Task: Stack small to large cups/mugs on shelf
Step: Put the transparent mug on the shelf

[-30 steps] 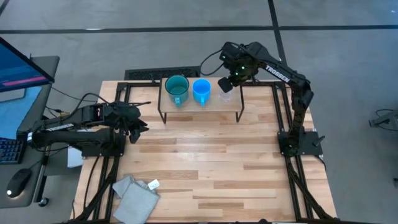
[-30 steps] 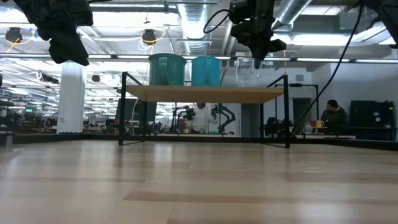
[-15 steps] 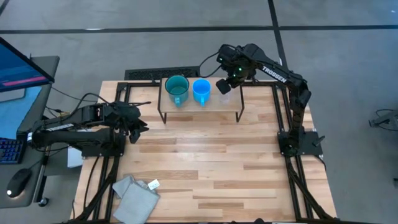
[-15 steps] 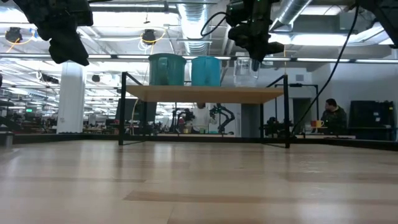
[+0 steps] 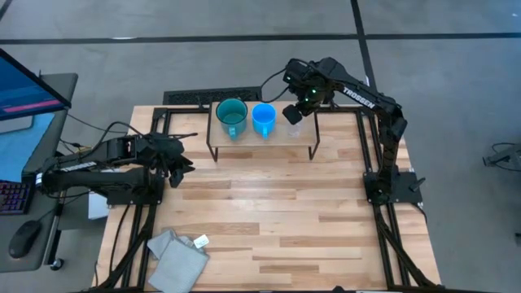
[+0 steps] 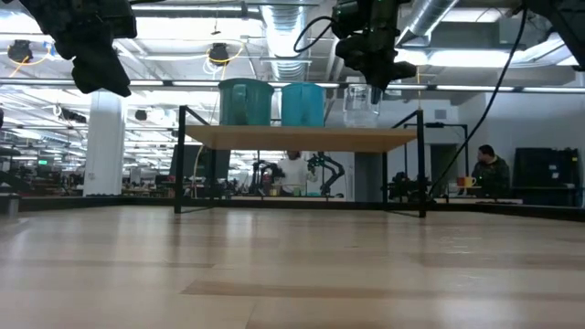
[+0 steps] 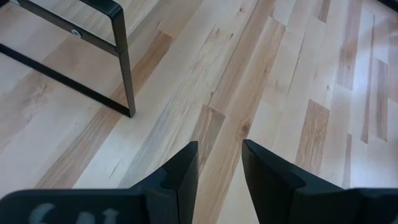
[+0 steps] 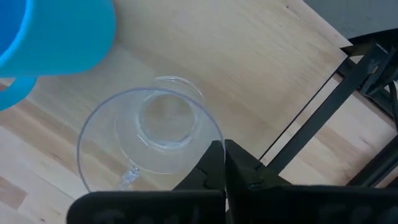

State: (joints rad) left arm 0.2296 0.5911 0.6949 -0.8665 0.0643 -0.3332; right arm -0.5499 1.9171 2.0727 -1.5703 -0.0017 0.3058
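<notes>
Clear cup (image 8: 149,143) set on shelf (image 5: 260,140) beside blue mug (image 5: 263,119), teal mug (image 5: 232,117) beyond. Right gripper (image 8: 224,163) pressed together on cup rim. Left gripper (image 7: 219,167) spread, parked above table (image 5: 269,220). Risk judged: cup tipped or dragged against blue mug if rim released unevenly.

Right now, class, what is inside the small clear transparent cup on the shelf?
The small clear transparent cup appears empty; its bare base shows through. The right gripper's fingers cover part of its rim.

Wooden worktop (image 5: 269,220) has the shelf (image 5: 301,138) up at 12 o'clock holding teal mug (image 5: 232,116), blue mug (image 5: 263,117), clear cup (image 5: 294,127); grey cloth (image 5: 177,259) sits around 7.
</notes>
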